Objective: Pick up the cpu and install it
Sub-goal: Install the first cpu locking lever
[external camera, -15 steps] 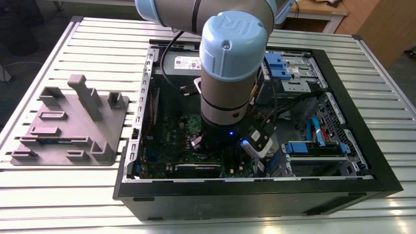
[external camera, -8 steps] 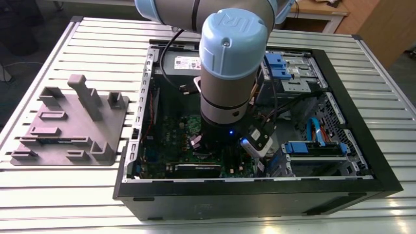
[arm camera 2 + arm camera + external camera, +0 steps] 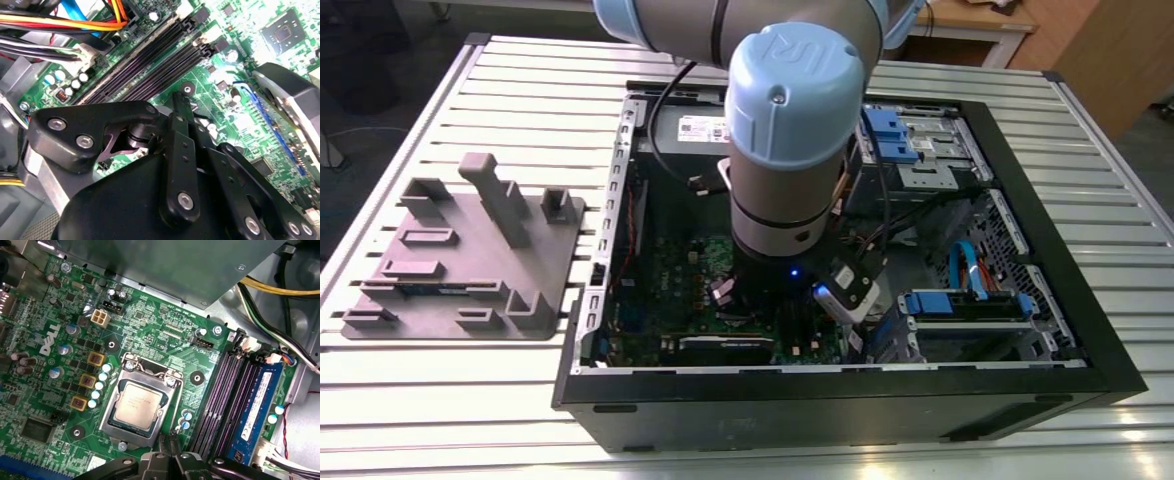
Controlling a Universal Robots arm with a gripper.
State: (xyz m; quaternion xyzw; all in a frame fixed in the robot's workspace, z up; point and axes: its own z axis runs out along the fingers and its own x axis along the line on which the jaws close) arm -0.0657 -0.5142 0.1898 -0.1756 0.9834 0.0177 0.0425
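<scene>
The cpu (image 3: 139,404) lies flat in the socket frame (image 3: 111,426) (silver top up), just ahead of the gripper (image 3: 170,439) tips and not touching them. The gripper's fingers are pressed together, holding nothing. Black memory slots (image 3: 227,390) run alongside the tips. The green board (image 3: 150,315) surrounds them, inside the open case (image 3: 854,400), with the arm (image 3: 787,130) reaching down into it.

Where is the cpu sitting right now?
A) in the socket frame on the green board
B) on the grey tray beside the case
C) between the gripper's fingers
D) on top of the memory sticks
A: in the first wrist view the cpu lies flat inside the silver socket frame.
</scene>
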